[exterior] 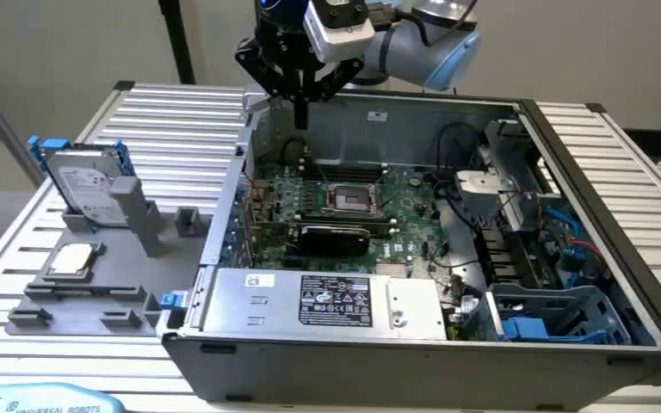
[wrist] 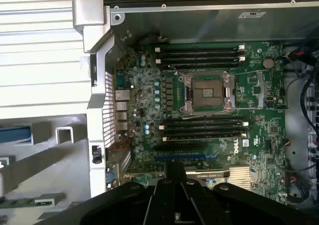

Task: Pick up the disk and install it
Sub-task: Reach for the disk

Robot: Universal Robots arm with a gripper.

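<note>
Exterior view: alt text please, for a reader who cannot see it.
The robot's gripper, shut and empty, hangs over an open computer case near its back wall. The disk, framed in blue rails, stands upright in a grey holder outside the case, at the exterior view's left, untouched.

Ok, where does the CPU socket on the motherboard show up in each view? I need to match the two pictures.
Exterior view: the CPU socket sits mid-motherboard inside the open case, a dark square in a metal frame.
Wrist view: the CPU socket lies at the middle of the green board, between two banks of black slots.
Shared landmark: the black memory slots running alongside the socket.
</note>
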